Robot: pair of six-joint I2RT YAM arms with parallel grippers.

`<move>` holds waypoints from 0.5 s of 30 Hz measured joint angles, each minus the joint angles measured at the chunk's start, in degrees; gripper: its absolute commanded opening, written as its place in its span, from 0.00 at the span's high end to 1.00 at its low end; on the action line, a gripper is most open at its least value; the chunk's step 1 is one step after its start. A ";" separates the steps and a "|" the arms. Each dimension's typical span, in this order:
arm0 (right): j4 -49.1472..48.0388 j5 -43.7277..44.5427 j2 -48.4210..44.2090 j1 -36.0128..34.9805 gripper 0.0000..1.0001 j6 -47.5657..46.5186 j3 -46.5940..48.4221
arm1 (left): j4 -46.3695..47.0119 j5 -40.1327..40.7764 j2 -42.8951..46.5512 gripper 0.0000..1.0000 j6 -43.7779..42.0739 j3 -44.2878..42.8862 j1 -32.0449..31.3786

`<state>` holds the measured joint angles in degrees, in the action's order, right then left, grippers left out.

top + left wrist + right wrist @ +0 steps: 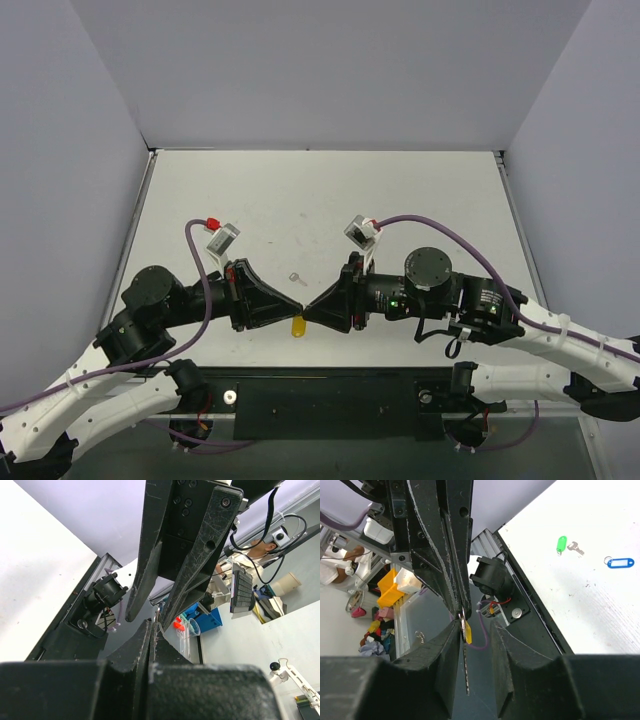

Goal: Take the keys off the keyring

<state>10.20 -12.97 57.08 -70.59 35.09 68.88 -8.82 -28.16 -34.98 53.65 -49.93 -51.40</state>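
Yellow-orange keyring (468,633): plastic tag on a thin metal ring, held up off the counter (420,200) where the two pincer tips meet, centre of the scene, towards the near edge.
Left pincer (151,628): closed on the ring end of the keyring.
Right pincer (474,630): jaws apart, one either side of the tag, gripping nothing visible.
Key (465,672): thin toothed silver strip just beside the tag, probably the key seen edge-on; not certain.
Silver piece (294,276): loose on the counter, just far of the tips; too small to identify.
Handling: light, stiff, smooth metal; likely to slip and swing. Ring probably springy, resisting any spreading.
Hold: best taken flat across the key's head, close to the ring, with the tag end clamped.
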 measured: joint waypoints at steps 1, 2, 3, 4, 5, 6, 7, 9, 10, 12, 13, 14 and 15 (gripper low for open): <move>-0.22 0.00 -0.11 0.00 0.77 0.09 -0.07 | 0.22 0.13 0.07 1.00 0.13 0.11 0.00; -0.59 0.02 -0.22 -0.02 0.78 0.22 -0.24 | 0.63 0.24 0.09 1.00 0.28 0.26 0.00; -0.90 0.02 -0.33 -0.02 0.79 0.28 -0.46 | 0.98 0.35 0.11 1.00 0.39 0.46 0.00; -1.20 0.04 -0.44 -0.02 0.79 0.39 -0.68 | 1.27 0.42 0.17 1.00 0.55 0.68 0.00; -1.49 0.07 -0.55 0.00 0.79 0.48 -0.92 | 1.44 0.50 0.24 1.00 0.76 0.85 0.00; -1.64 0.09 -0.59 0.00 0.79 0.57 -1.05 | 1.62 0.52 0.28 1.00 0.87 0.98 0.02; -1.92 0.09 -0.70 -0.02 0.79 0.66 -1.22 | 1.77 0.57 0.31 1.00 1.09 1.09 0.02; -2.38 0.09 -0.83 -0.02 0.79 0.72 -1.40 | 2.01 0.70 0.37 1.00 1.27 1.09 0.02; -2.64 0.07 -0.85 -0.02 0.79 0.74 -1.44 | 2.19 0.70 0.37 1.00 1.33 1.09 0.02; -3.26 0.11 -1.09 0.00 0.80 0.76 -1.79 | 2.47 0.72 0.37 1.00 1.44 1.09 0.02; -3.50 0.11 -1.29 -0.02 0.80 0.81 -2.01 | 2.54 0.74 0.39 1.00 1.46 1.11 0.02; -3.78 0.15 -1.51 -0.02 0.81 0.85 -2.36 | 2.62 0.72 0.37 1.00 1.46 1.11 0.02; -4.07 0.20 -1.77 -0.02 0.81 0.85 -2.69 | 2.64 0.72 0.37 1.00 1.51 1.11 0.02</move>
<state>6.13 -12.78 55.31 -70.61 35.94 66.19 -6.17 -27.44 -34.61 55.16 -48.82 -51.37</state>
